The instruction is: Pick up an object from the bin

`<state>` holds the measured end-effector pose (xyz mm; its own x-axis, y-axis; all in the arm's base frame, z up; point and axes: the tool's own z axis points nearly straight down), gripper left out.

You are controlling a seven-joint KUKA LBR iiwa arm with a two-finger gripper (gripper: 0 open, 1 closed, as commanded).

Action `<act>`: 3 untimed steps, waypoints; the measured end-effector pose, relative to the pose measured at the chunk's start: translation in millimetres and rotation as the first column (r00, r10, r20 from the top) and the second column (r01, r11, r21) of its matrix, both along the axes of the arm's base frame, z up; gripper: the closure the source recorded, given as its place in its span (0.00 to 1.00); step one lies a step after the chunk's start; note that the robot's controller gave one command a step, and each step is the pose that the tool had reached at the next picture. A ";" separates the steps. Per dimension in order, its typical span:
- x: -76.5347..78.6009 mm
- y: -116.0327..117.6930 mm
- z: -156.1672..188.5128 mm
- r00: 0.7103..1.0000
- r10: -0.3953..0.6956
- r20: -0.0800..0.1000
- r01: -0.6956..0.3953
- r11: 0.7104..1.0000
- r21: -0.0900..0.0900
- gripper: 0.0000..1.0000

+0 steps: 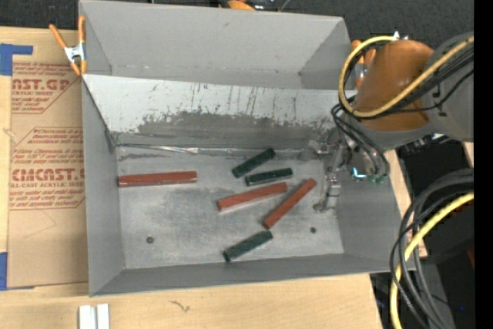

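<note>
Presently the gripper [330,195] is hanging low by the right wall of the grey bin [216,50], its tip sitting just beside the upper end of a slanted red-brown bar [290,204]. Whether the two are touching is hard to make out, and I cannot tell whether the gripper is open or closed. A second red-brown bar [252,196] and two dark green bars [254,162] [269,176] are lying just left of it. Another green bar [248,245] is resting near the front wall, and a third red-brown bar [157,179] is lying well apart toward the left wall.
</note>
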<state>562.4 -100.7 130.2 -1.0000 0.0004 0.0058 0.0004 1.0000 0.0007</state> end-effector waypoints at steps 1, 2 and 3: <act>-15.3 50.3 -61.3 0.976 -0.218 0.007 0.218 0.976 0.002 0.00; -12.5 48.2 -56.7 0.976 -0.218 0.014 0.218 0.976 0.000 1.00; -10.7 41.2 80.6 0.959 -0.283 0.015 0.283 0.959 0.001 1.00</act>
